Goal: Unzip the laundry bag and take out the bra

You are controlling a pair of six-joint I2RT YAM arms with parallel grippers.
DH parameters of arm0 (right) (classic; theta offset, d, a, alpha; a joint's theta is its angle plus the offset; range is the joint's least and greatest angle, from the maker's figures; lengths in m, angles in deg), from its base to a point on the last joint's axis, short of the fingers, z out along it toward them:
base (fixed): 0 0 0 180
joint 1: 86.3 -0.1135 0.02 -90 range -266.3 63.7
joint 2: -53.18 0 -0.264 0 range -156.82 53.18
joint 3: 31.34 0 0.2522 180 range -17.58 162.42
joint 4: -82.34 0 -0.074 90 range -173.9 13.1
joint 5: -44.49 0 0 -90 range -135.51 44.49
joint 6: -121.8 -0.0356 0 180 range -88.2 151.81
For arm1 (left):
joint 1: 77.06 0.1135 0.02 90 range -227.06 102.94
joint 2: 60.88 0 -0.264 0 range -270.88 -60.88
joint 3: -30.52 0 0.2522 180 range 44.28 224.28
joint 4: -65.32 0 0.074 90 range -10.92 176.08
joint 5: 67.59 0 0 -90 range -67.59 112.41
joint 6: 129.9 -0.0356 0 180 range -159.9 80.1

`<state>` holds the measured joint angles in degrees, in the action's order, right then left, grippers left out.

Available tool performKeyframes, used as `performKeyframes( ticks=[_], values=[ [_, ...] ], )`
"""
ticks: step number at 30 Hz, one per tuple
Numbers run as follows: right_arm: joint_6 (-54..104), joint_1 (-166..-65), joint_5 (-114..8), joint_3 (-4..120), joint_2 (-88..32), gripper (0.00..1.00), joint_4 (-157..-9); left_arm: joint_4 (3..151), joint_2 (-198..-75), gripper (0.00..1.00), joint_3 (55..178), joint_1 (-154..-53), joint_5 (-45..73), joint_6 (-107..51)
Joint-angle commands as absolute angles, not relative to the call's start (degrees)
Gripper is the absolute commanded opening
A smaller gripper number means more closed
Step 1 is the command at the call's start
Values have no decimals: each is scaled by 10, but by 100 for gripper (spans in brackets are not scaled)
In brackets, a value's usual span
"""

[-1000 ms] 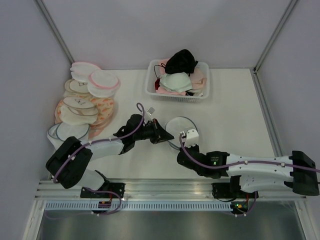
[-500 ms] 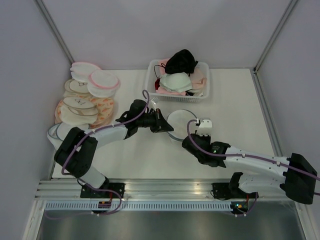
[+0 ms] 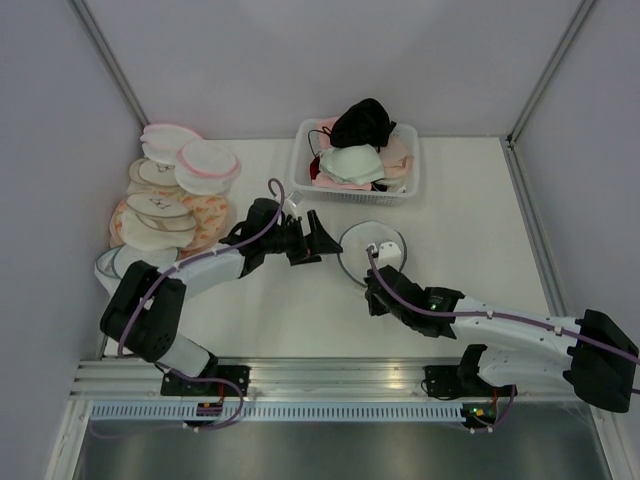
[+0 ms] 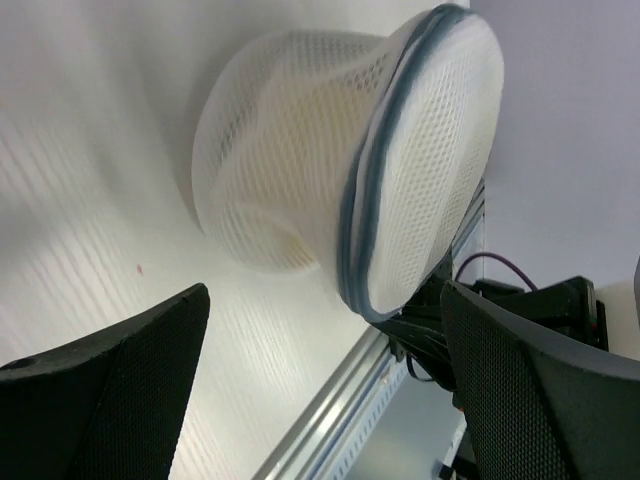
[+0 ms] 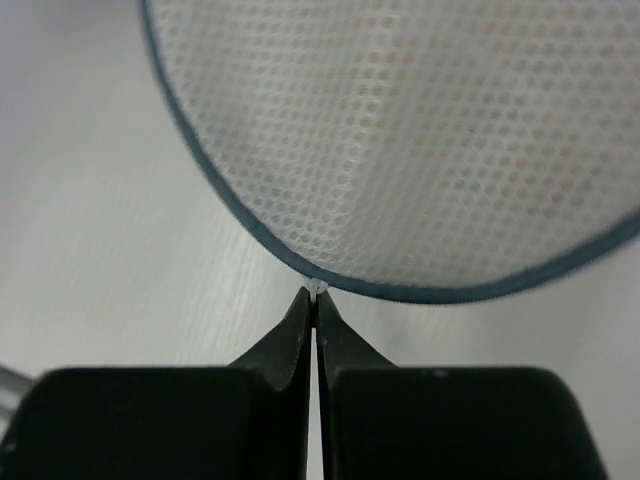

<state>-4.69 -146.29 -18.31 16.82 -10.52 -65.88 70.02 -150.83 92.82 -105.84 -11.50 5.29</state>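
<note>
your left claw (image 4: pixel 325 295) has sprung apart beside the laundry bag (image 4: pixel 300 170). your right claw (image 5: pixel 316 296) is pinched together on a tab (image 5: pixel 318 287) at its blue rim.

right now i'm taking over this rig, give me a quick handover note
Left hand: open, empty, beside the laundry bag, not touching it.
Right hand: shut, apparently pinching a small pale tab at the bag's blue-grey rim.
Bag: on the table, between the hands, in front of the basket.
Bra: inside, only a faint yellow tint through the mesh.
Done: tab gripped.
Left: zip looks closed where visible; open it, take the bra out.
</note>
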Motion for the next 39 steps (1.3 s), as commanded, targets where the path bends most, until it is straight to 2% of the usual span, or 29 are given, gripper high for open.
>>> performKeyframes(
  ticks=[1, 4, 7, 13, 15, 16, 17, 18, 20, 25, 34, 39],
  values=[
    [17, -1462, -374, 150, -82, 1, -768, 677, -1427, 100, 865, -1075, -76, 111],
    [31, -1461, -440, 143, -70, 0, -833, 657, -1381, 100, 816, -1108, -58, 147],
    [39, -1462, -445, 155, -85, 0, -834, 623, -1366, 100, 788, -1137, -42, 178],
    [42, -1462, -481, 159, -104, 0, -835, 571, -1422, 97, 808, -1177, -43, 201],
    [39, -1462, -476, 159, -98, 0, -834, 554, -1449, 84, 815, -1185, -52, 206],
    [38, -1462, -475, 158, -95, 0, -835, 539, -1454, 73, 809, -1185, -55, 210],
    [38, -1462, -474, 157, -91, 0, -835, 519, -1460, 44, 806, -1185, -62, 214],
    [37, -1462, -470, 157, -85, 0, -831, 517, -1461, 27, 803, -1185, -62, 217],
    [37, -1462, -464, 157, -79, 0, -815, 529, -1458, 2, 803, -1185, -55, 215],
    [31, -1462, -435, 163, -66, 0, -759, 574, -1434, 2, 814, -1174, -37, 187],
    [-23, -1462, -329, 190, -121, 0, -587, 632, -1430, 2, 844, -1140, -78, 122],
    [-82, -1460, -138, 237, -135, 0, -482, 665, -1440, 2, 872, -1138, -105, 71]
  ],
)
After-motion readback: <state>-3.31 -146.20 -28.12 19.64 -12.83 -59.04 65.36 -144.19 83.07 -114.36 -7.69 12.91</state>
